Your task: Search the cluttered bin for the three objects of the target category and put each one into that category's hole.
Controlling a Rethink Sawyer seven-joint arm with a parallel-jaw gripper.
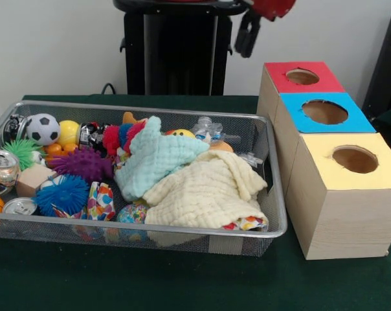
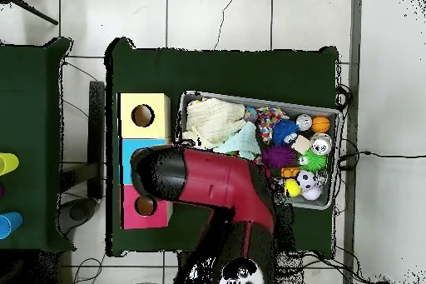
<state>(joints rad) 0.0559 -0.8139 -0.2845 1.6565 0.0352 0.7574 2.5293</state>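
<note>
A wire bin (image 1: 273, 194) full of toys is seen on the green tabletop (image 1: 182, 285), and three boxes with holes stand just beside it: a red box (image 1: 303, 76), a blue box (image 1: 323, 111) and a yellow box (image 1: 355, 160). The robot arm (image 2: 218, 182) is held high over the boxes and the bin's edge, and only a dark bit of it (image 1: 248, 32) is seen at the top of the front view, so it cannot be told if the jaws are apart or together. Nothing is seen held. The target kind is not named, so the three things cannot be picked out yet; they are thought to be somewhere in the bin. Much of the bin is covered by a pale yellow cloth (image 1: 205, 194) and a mint green cloth (image 1: 160, 159), and toys may be hidden under them. To do this step well, the cloths should be lifted or pushed aside first, and each thing should be gripped from straight above. A soccer ball (image 1: 42, 128), a purple spiky ball (image 1: 84, 163), a blue spiky ball (image 1: 63, 194) and a can (image 1: 2, 167) are packed close at the bin's other end, so little room is left between them. The bin's wire walls should be cleared on the way up. The box tops are open and free.
</note>
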